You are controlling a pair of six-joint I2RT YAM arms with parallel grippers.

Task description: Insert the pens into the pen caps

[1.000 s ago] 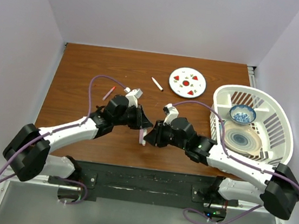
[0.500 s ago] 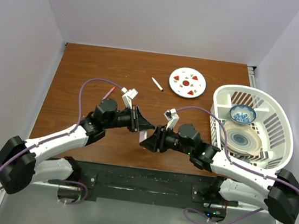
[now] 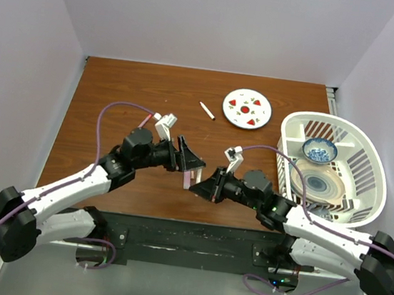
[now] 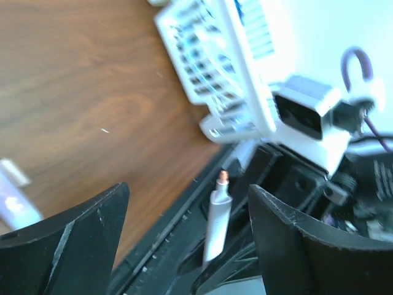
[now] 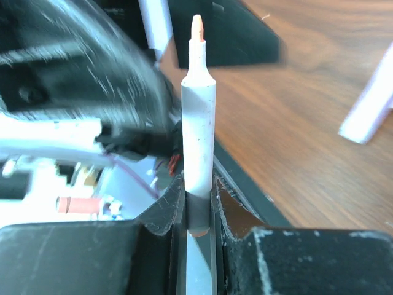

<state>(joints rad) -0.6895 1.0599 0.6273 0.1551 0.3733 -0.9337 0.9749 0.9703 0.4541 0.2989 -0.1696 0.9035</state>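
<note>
Left of the basket (image 3: 330,118), the marker (image 5: 199,123) is clamped by its base in the right end effector (image 5: 198,190); the left end effector (image 4: 187,187) is spread, empty. It could be levered askew by capping force.

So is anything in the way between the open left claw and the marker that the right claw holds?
Nothing visible. The left gripper has its fingers spread wide, and the left wrist view shows the marker, clamped in the right gripper, in plain sight through that gap.
</note>
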